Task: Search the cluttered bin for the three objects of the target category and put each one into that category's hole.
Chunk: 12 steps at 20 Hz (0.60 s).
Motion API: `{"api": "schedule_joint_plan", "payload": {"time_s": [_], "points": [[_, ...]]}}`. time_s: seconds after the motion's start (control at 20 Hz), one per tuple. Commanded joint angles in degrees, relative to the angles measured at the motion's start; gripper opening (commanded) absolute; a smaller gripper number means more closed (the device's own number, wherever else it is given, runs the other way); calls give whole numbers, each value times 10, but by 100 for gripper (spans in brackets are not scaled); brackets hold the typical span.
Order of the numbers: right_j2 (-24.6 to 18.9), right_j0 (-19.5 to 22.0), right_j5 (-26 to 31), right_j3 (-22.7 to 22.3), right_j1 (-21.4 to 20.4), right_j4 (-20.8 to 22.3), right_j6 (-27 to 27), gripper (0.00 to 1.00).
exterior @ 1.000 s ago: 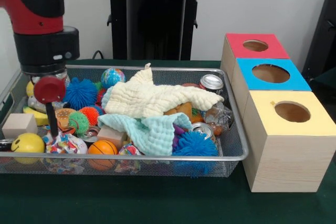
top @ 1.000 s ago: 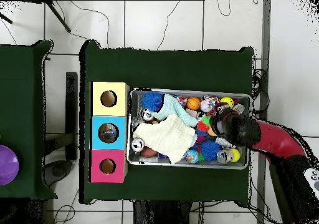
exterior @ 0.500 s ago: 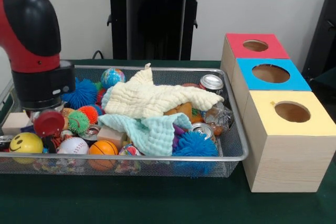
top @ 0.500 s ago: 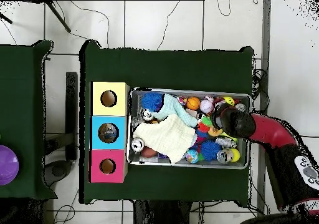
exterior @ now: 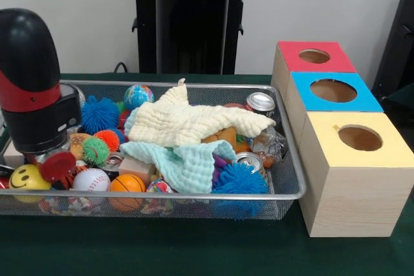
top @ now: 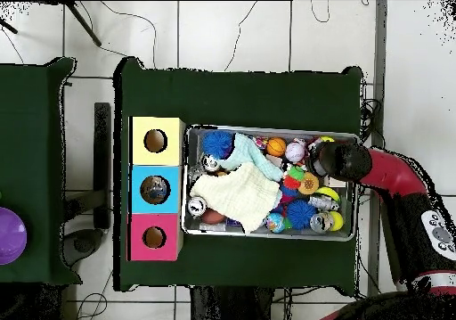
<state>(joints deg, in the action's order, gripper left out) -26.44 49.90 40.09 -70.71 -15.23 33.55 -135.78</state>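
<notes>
1. The task's things sit mixed together in the silver wire-mesh bin (exterior: pixel 284 159); which category is wanted I cannot tell, but balls crowd the end where the arm is working: a white stitched baseball (exterior: pixel 90 179), an orange ribbed basketball (exterior: pixel 126 183) and a yellow smiley-face ball (exterior: pixel 26 177).
2. The gripper (exterior: pixel 55 166) of the red and black arm (exterior: pixel 32 82) is down among these balls, its red disc tip just beside the baseball and the smiley ball. Whether its fingers are spread or pinching something, I cannot tell; the wrist housing hides them.
3. It hangs low there, I judge, because the search means digging through the clutter.
4. A cream waffle-weave cloth (exterior: pixel 194 121) and a pale mint cloth (exterior: pixel 187 163) lie draped over the middle, soft and rumpled, likely hiding other pieces.
5. Spiky rubber balls, one blue (exterior: pixel 100 114) and another blue (exterior: pixel 240 178) at the front, look squashy; a shiny metal can (exterior: pixel 261 103) stands at the far corner.
6. Just beside the bin stand three wooden boxes with round holes: yellow-topped (exterior: pixel 352 137), blue-topped (exterior: pixel 333 90), red-topped (exterior: pixel 315 56).
</notes>
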Motion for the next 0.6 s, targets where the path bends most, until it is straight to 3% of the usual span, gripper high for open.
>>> {"api": "schedule_joint_plan", "payload": {"time_s": [0.05,0.3,0.45,0.6], "points": [[-5,-16,-172,185,208,135,131,100],[-6,-37,-158,252,247,165,119,100],[-9,-44,-189,291,278,196,105,100],[-40,-23,-229,308,307,219,141,100]]}}
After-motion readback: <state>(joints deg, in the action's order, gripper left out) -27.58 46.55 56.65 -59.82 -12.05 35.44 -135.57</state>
